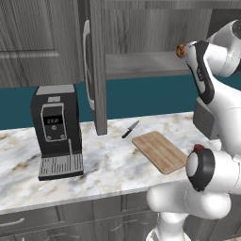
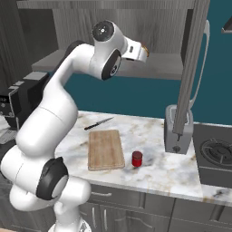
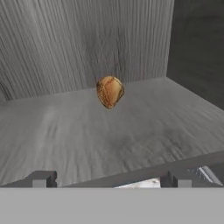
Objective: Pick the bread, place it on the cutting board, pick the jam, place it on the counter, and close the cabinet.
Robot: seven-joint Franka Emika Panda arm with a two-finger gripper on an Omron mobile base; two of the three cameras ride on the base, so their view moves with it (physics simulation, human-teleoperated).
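The golden-brown bread stands on the grey shelf inside the open cabinet, near its back wall. My gripper is open at the shelf's front edge, a short way from the bread and not touching it. From the base the bread peeks out beside the hand. The wooden cutting board lies bare on the marble counter. The red jam stands on the counter just right of the board. The cabinet door hangs wide open.
A black coffee machine stands at the left of the counter. A knife lies behind the board. A toaster sits under the open door's edge, with a stove beside it.
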